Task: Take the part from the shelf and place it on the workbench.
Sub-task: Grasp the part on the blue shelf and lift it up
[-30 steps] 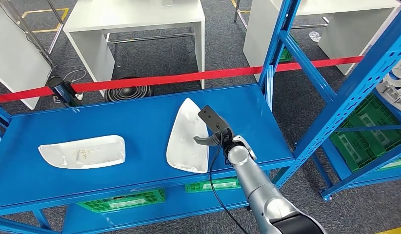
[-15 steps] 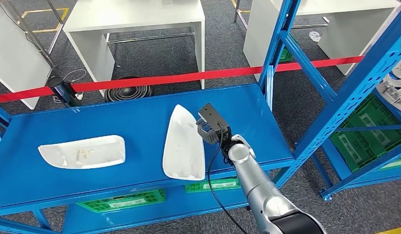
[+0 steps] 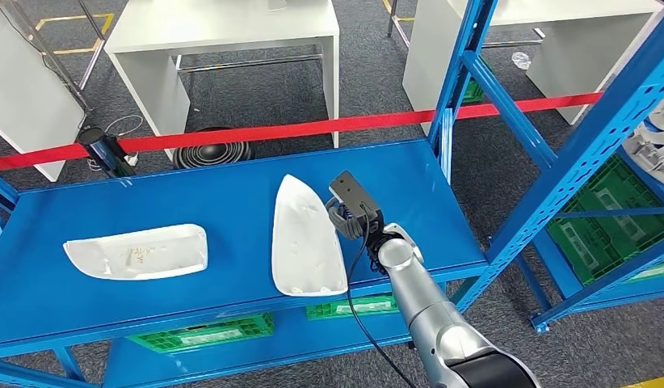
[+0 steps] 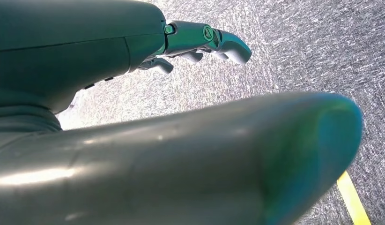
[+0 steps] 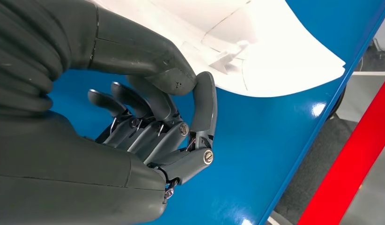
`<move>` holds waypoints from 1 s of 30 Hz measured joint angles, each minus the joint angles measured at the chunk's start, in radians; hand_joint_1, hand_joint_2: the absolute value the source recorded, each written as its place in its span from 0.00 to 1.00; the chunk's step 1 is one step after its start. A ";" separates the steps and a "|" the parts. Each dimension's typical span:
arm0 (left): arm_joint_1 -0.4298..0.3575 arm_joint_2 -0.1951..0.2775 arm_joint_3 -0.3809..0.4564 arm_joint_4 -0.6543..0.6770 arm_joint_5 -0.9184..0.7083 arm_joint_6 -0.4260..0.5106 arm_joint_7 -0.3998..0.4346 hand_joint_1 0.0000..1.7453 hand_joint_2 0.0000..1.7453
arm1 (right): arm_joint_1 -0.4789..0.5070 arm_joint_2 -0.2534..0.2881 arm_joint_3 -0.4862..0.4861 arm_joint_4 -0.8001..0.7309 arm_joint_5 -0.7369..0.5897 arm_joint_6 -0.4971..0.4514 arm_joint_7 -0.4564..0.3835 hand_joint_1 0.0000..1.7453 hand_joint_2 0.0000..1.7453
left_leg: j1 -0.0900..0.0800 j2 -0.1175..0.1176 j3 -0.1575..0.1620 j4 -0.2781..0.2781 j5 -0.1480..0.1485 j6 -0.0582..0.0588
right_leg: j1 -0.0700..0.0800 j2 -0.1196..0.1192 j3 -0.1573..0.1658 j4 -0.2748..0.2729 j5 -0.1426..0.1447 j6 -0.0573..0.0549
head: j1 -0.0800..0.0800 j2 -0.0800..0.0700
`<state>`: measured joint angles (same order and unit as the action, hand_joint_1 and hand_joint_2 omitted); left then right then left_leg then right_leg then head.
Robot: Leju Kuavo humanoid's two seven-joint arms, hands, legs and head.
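Blue shelf (image 3: 151, 194): white part (image 3: 303, 238) rotated slightly since earlier; right hand (image 3: 345, 218) fingers (image 5: 202, 101) clenched beside it, empty; left hand (image 4: 200, 42) released.

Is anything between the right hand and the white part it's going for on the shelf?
Nothing visible. The right hand is on the blue shelf right beside the near white part, fingers curled at its edge. The other white part lies apart, further left.

Faint, unreadable marks on the left white part (image 3: 139, 251).
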<state>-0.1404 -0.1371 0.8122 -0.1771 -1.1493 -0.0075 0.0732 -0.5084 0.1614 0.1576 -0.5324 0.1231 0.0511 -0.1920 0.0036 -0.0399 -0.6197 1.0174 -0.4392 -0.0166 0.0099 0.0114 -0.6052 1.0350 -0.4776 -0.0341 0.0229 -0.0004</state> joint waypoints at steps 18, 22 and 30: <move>0.000 -0.006 0.000 0.000 0.002 0.010 -0.002 0.00 1.00 | 0.004 0.000 0.000 -0.020 -0.008 0.004 0.002 1.00 1.00 | 0.000 0.000 0.000 0.000 0.000 0.000 | 0.000 0.000 0.000 0.000 0.000 0.000 | 0.000 0.000; 0.000 -0.010 0.000 0.000 0.012 0.012 -0.004 0.00 1.00 | 0.007 0.000 0.000 -0.056 -0.007 0.009 0.008 1.00 1.00 | 0.000 0.000 0.000 0.000 0.000 0.000 | 0.000 0.000 0.000 0.000 0.000 0.000 | 0.000 0.000; 0.002 -0.013 0.007 0.000 0.036 0.019 -0.011 0.00 1.00 | 0.038 0.000 0.000 -0.166 -0.057 0.059 -0.017 1.00 1.00 | 0.000 0.000 0.000 0.000 0.000 0.000 | 0.000 0.000 0.000 0.000 0.000 0.000 | 0.000 0.000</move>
<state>-0.1389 -0.1502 0.8192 -0.1767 -1.1131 0.0111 0.0618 -0.4699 0.1614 0.1574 -0.6988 0.0657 0.1101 -0.2090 0.0036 -0.0400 -0.6198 1.0173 -0.4392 -0.0166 0.0100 0.0114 -0.6053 1.0350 -0.4777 -0.0341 0.0228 -0.0004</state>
